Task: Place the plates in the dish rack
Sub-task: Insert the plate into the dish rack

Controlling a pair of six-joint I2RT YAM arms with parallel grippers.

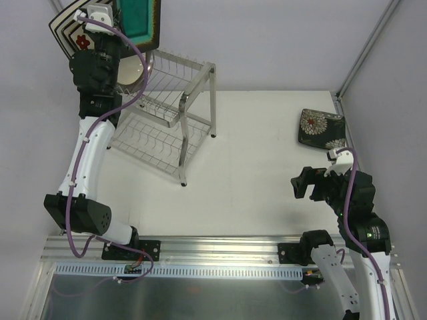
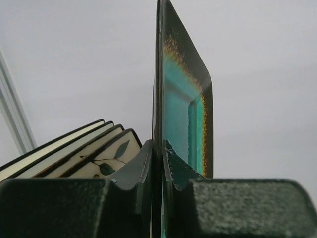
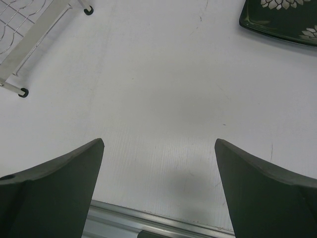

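Observation:
My left gripper point(image 1: 115, 17) is shut on the edge of the dark square teal-centred plate point(image 1: 138, 21) and holds it upright above the top tier of the silver wire dish rack point(image 1: 175, 113). In the left wrist view both pads point(image 2: 143, 166) pinch the plate point(image 2: 185, 99). The white black-rimmed plate point(image 1: 61, 30) and the cream flowered plate point(image 1: 81, 41) stand at the rack's far left point(image 2: 106, 158). The round cream grey-rimmed plate point(image 1: 135, 71) stands in the upper tier. The dark plate with white blooms point(image 1: 321, 128) lies flat at the right point(image 3: 282, 17). My right gripper point(image 1: 301, 185) is open and empty above the table point(image 3: 159, 144).
The rack's front legs point(image 1: 182, 181) stand near the table's middle left, and two feet show in the right wrist view point(image 3: 22, 92). A metal rail point(image 1: 220, 250) runs along the near edge. A wall and a corner post point(image 1: 363, 50) bound the far right.

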